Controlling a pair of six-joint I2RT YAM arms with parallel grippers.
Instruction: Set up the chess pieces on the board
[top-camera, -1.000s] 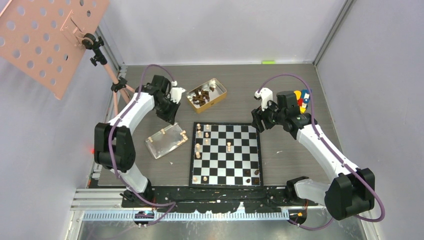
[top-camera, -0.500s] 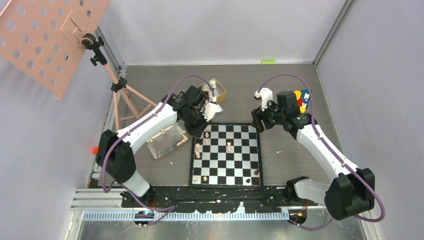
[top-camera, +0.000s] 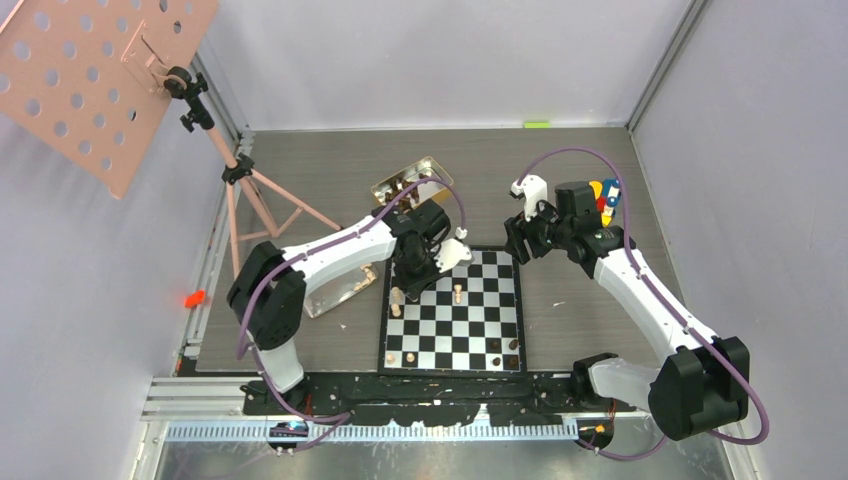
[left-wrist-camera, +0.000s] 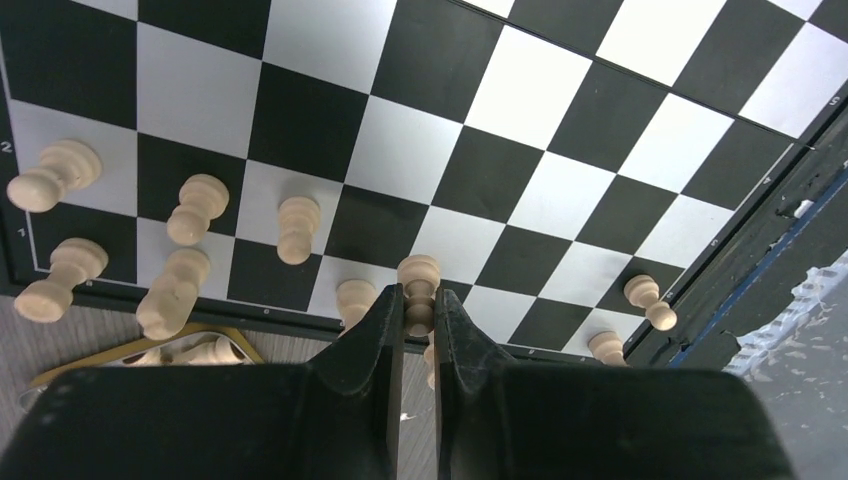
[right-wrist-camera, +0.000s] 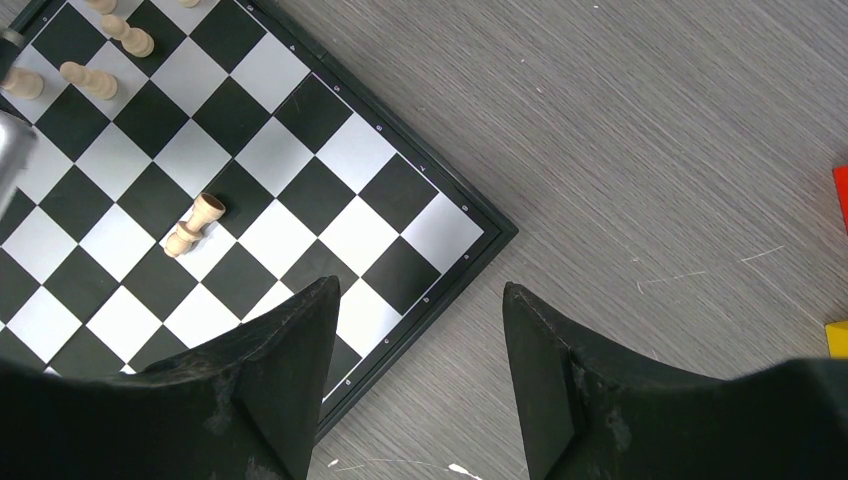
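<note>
Over the board (top-camera: 470, 335), left tool (left-wrist-camera: 420, 298) clamped on pale piece (left-wrist-camera: 418, 270); right tool (right-wrist-camera: 418, 290) apart

Our left arm (top-camera: 330, 250), left of the board (top-camera: 470, 320), and right arm (top-camera: 640, 290), right of it, share white links, black joints and looping purple cables (top-camera: 560, 153); our fingers (right-wrist-camera: 290, 350) are matte black wedges.

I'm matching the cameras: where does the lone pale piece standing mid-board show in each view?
Top external: lone pale piece just below-right of centre.
Left wrist: not in view.
Right wrist: the piece left of centre.
Shared landmark: the chessboard, seen in all three views.
</note>
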